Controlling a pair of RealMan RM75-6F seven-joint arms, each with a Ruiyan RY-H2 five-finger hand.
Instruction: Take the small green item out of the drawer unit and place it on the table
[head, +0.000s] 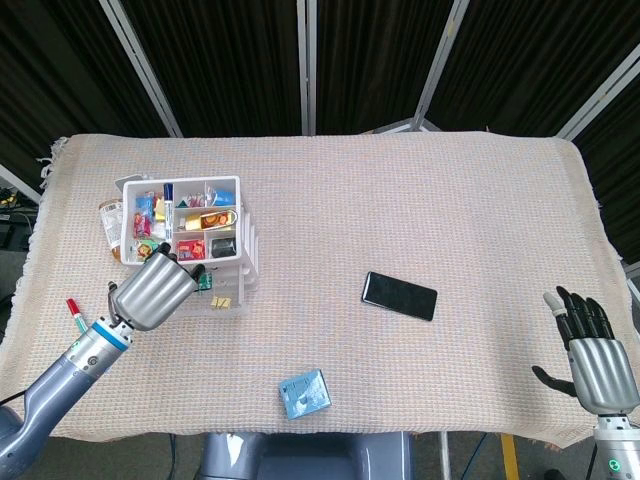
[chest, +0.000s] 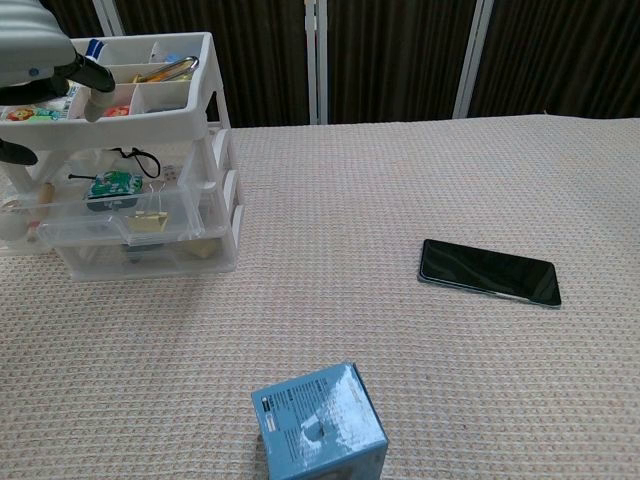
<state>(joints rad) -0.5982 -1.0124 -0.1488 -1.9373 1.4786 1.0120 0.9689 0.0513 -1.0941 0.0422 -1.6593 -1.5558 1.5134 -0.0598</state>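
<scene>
I have my left hand (head: 155, 291) over the pulled-out drawer of the drawer unit (head: 195, 240) near the counter's left edge, fingers (chest: 88, 72) curled down toward the drawer; whether they touch anything inside I cannot tell, since the hand's back hides them from the head view. The small green item (chest: 111, 184) lies in that clear drawer under the top tray (the chest view shows it plainly, beside a yellow binder clip (chest: 149, 221)), and from above only its edge peeks out by my fingertips. A red pen (head: 74, 312) lies on the counter (head: 420, 190) just left of my wrist. My right hand (head: 592, 355) sits at the counter's near right corner, fingers spread and upright, holding nothing. Toward the middle a black phone (head: 399, 295) lies flat, and a blue box (head: 304, 393) rests close to the near edge.
</scene>
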